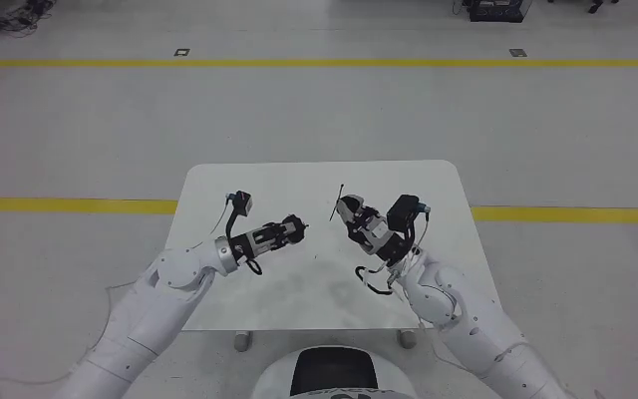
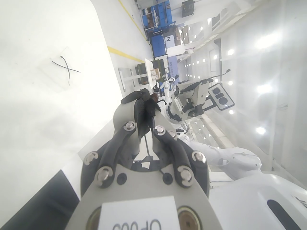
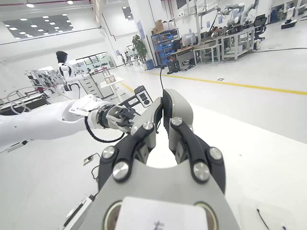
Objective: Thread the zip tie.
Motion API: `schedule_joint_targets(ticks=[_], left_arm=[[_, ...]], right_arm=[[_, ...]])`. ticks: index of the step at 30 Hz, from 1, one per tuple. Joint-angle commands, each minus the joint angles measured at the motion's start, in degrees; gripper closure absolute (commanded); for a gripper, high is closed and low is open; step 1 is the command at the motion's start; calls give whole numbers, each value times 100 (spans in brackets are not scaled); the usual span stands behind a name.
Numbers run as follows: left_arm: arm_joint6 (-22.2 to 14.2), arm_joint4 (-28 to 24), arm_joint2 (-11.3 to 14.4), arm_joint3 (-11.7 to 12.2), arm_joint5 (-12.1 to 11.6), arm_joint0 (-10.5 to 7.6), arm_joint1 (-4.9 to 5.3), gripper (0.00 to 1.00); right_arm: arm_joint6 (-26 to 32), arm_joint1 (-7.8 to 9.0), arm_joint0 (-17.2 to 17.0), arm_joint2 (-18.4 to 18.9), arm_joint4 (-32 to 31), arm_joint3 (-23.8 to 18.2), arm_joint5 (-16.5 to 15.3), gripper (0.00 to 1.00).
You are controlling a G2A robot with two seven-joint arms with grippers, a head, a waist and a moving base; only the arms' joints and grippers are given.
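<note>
My R gripper (image 3: 163,96) is clamped on the zip tie (image 3: 161,80), strap running approx 12–6 in top view w/ head at 12, and my L gripper (image 1: 302,227), fingers together, sits near at its 8 o'clock, tip aimed toward it.

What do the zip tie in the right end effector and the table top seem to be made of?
Zip tie: probably black plastic, maybe nylon; thin strip, standing with a slight bend. Table top: smooth plain white, perhaps laminate; uncertain.
</note>
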Motion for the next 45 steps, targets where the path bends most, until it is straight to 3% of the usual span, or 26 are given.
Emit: schedule_joint_targets(ticks=[1,4,11,13,20,23,29,33,39,45], left_arm=[[255,-7,-26,-104,289,46,-2,100],[646,103,-48,-328,591,158,-3,100],[1058,311,-51,-680,983,338,-5,100],[1224,489,-37,-773,963,344,-11,100],[1224,489,-37,-773,963,344,-11,100],[1432,697,-8,-878,908,380,-23,100],[2034,1119,11,-1092,1171,532,-41,100],[2367,1284,15,-1269,1608,610,-56,100],[2597,1541,17,-1522,1721,752,-66,100],[2542,1549,3,-1561,1742,786,-78,100]], right_arm=[[-210,-20,-16,-5,-127,100,51,100],[-351,-57,15,-45,-316,255,161,100],[-489,-160,127,-184,-233,555,87,100],[-493,-164,135,-181,-221,565,95,100],[-493,-164,135,-181,-221,565,95,100],[-521,-182,135,-175,-266,550,164,100],[-824,-293,303,-366,-688,790,467,100],[-1001,-401,481,-547,-726,1046,507,100],[-1055,-555,783,-787,-797,1348,552,100],[-911,-650,1002,-928,-939,1510,570,100]])
